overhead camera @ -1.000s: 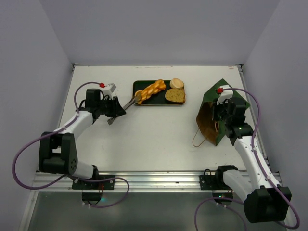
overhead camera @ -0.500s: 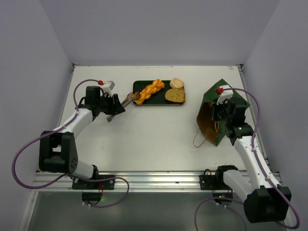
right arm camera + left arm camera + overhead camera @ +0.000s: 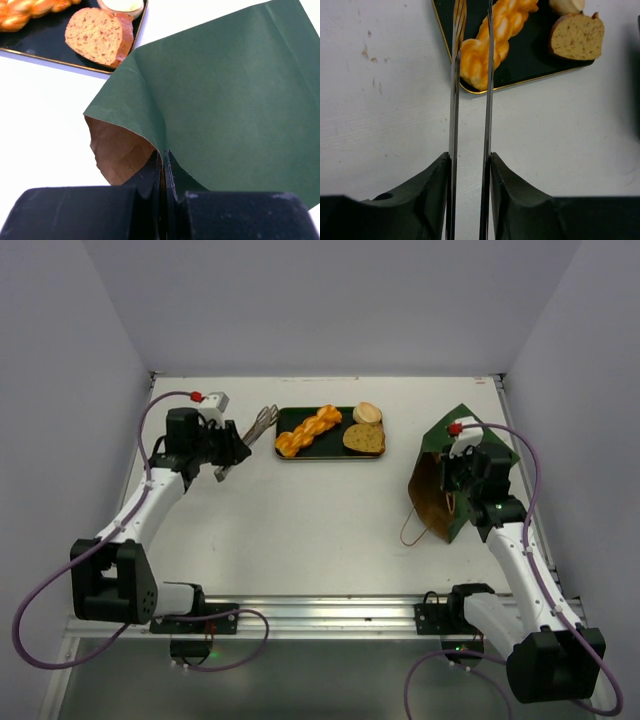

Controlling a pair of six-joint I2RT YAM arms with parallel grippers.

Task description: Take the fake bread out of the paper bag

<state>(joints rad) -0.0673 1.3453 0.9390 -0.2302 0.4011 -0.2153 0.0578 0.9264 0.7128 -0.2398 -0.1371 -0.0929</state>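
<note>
The left arm is being held stretched out toward the far left part of the white surface [image 3: 320, 530], its forearm running up and away from the base and its wrist turned to the right. The left end effector [image 3: 228, 450] [image 3: 470, 160] is being pressed closed on a pair of metal tongs [image 3: 262, 423] [image 3: 488, 100]. The two blades are being squeezed between the fingers [image 3: 432, 185] with a narrow gap between them. The tongs are being pointed at the left end of a dark green tray [image 3: 292, 415] [image 3: 530, 60] [image 3: 30, 40], and their tips are being held empty.

The fake bread is being carried by that tray at the far middle of the surface. An orange-yellow braided loaf [image 3: 310, 430] [image 3: 495, 35] is lying at the left. A brown toast slice [image 3: 364, 438] [image 3: 576, 36] [image 3: 97, 36] is lying at the right, with a pale round bun [image 3: 367, 412] [image 3: 565, 5] [image 3: 121, 4] just behind it.

The right arm is being held bent, its elbow low and its wrist reaching forward over the right side of the surface. The right end effector [image 3: 458, 485] [image 3: 164, 162] is being clamped, fingers almost together, on the rim of the paper bag [image 3: 448, 423] [image 3: 225, 90]. The bag is being held tipped, with its brown mouth facing left and a twine handle [image 3: 410, 530] trailing on the surface. Whether any bread is lying deeper inside cannot be told.
</note>
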